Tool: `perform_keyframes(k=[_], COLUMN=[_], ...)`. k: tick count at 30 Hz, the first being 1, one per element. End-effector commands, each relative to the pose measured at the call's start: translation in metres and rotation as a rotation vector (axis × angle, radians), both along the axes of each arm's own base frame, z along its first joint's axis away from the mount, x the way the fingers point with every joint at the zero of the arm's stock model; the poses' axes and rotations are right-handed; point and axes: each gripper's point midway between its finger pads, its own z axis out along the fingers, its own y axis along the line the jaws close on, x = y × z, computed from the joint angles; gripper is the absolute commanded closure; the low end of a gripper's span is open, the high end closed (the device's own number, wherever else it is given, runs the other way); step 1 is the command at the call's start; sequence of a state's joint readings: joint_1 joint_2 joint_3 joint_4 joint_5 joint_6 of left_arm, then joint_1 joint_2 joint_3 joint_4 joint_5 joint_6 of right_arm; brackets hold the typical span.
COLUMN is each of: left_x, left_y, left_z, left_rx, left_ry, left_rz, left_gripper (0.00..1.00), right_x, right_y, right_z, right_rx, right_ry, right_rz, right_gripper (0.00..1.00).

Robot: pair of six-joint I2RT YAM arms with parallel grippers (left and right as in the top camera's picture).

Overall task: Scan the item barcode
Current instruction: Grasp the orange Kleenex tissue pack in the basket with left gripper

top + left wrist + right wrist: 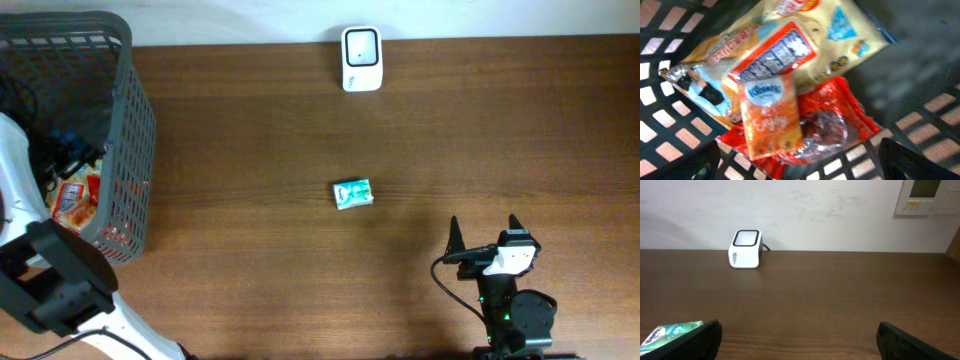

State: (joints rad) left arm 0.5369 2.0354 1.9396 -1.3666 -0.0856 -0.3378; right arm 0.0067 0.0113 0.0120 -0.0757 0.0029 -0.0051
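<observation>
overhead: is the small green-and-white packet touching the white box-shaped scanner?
No, the small green-and-white packet lies midway on the brown wooden table, clearly apart from the white box-shaped scanner at its far edge.

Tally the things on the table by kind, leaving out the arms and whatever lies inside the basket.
Barcode scanner: 1
Basket: 1
Green packet: 1
Total: 3

- "Kleenex" stands in blue on a white patch at the top of the orange tissue pack [771,120].
- Lettering on the yellow snack bag [810,45] is too blurred to read.
- Print on the white scanner [746,248] and the green packet [670,332] is too small to read.
</observation>
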Motion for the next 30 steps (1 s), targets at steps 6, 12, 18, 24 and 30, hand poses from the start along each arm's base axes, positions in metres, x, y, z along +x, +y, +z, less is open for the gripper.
perform_keyframes(k=[6,12,18,24,30], left_x=[-0.032,-0.040,-0.043,-0.040,-0.034], left_y=[0.018,0.011,0.009,0.012,0.009], left_z=[-0.029,-0.060,-0.069,-0.069,-0.061], left_rx=[-0.033,-0.053,-0.058,-0.048,-0.070], left_ry=[0.063,0.095,0.104,0.089,0.060], left_rz=[0.090,0.089,0.089,0.088,0.086], left_gripper=[0.06,0.45,0.64,0.94,1.00], right_x=[0.000,0.000,0.000,0.000,0.000], right_y=[0.001,0.001,0.001,0.001,0.001], right_z=[-0.003,-0.003,-0.003,-0.003,-0.003], right_rx=[-0.007,-0.007,-0.007,-0.007,-0.007], right_ry=[0.007,0.007,0.007,0.007,0.007], right_rz=[0.001,0.001,0.001,0.001,0.001], right_gripper=[0.02,0.02,0.02,0.02,0.02])
